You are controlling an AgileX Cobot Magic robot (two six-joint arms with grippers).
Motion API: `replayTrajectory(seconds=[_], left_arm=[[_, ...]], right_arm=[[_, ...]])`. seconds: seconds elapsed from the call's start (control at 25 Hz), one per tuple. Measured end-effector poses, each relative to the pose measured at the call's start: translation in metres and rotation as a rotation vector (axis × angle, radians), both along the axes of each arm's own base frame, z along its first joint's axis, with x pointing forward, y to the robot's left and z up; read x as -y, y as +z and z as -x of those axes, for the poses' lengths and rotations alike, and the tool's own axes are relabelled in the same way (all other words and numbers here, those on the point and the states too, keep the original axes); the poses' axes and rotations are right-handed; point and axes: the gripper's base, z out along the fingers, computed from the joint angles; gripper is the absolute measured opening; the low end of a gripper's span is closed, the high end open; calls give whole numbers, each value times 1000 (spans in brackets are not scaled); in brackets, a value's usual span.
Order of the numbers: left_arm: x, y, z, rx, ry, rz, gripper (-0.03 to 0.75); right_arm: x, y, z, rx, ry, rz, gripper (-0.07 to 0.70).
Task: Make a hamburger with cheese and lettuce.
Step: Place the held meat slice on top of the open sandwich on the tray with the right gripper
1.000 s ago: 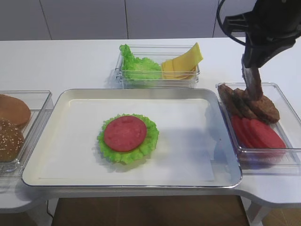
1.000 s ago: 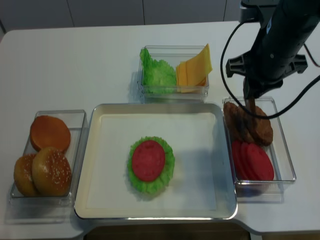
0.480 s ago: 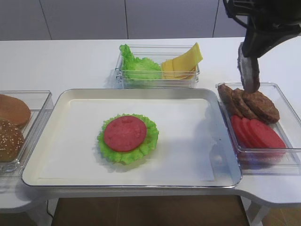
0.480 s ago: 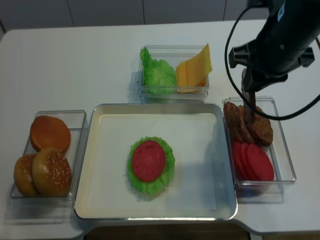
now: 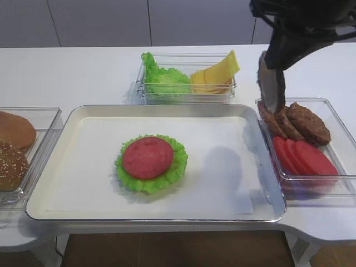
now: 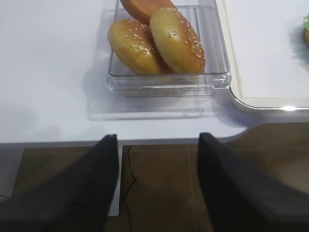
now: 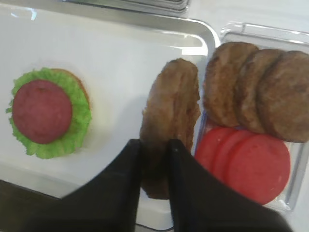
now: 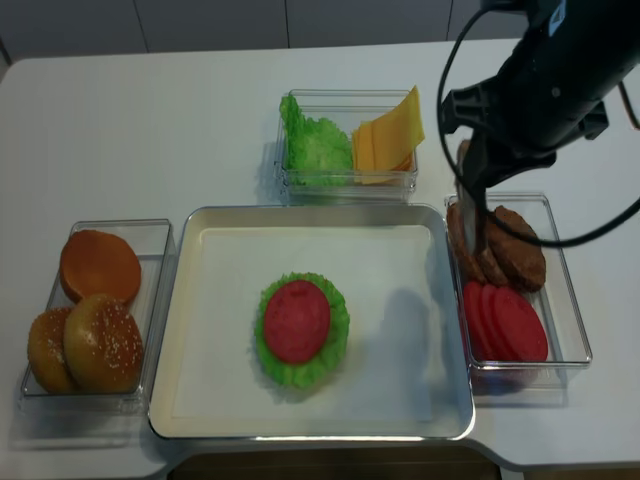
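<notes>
Hamburger (image 5: 150, 163), so far a bottom bun, a leaf and a red slice, lies mid-tray (image 5: 78, 119). Right hand (image 7: 153, 150) is clamped on a brown patty (image 7: 170, 116) hanging edge-down above the tray's right rim. Judged step: carrying the patty; next, lay it flat on the slice. Cheese (image 5: 214, 75) waits beyond the tray.

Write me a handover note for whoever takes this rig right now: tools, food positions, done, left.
Right tool: shut on a patty, hanging edge-down above the tray's right rim.
Left tool: open, idle by the bun bin.
Hamburger so far: bottom bun, leaf plus red slice, mid-tray.
Cheese and lettuce: back bin, untouched.
Left: place patty, then cheese, lettuce, bun.
</notes>
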Motion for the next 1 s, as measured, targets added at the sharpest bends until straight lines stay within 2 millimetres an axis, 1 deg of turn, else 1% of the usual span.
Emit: replayTrajectory(seconds=[0.16,0.48,0.68,0.88,1.0], left_arm=[[0,0,0,0,0,0,391],[0,0,0,0,0,0,391],[0,0,0,0,0,0,391],[0,0,0,0,0,0,391],[0,0,0,0,0,0,391]], right_arm=[[-21,0,10,0,77,-1,143],[-44,-1,22,-4,160,3,143],[-62,-16,21,-52,193,20,142],[-81,-27,25,-75,230,31,142],[-87,-32,22,-63,227,34,142]])
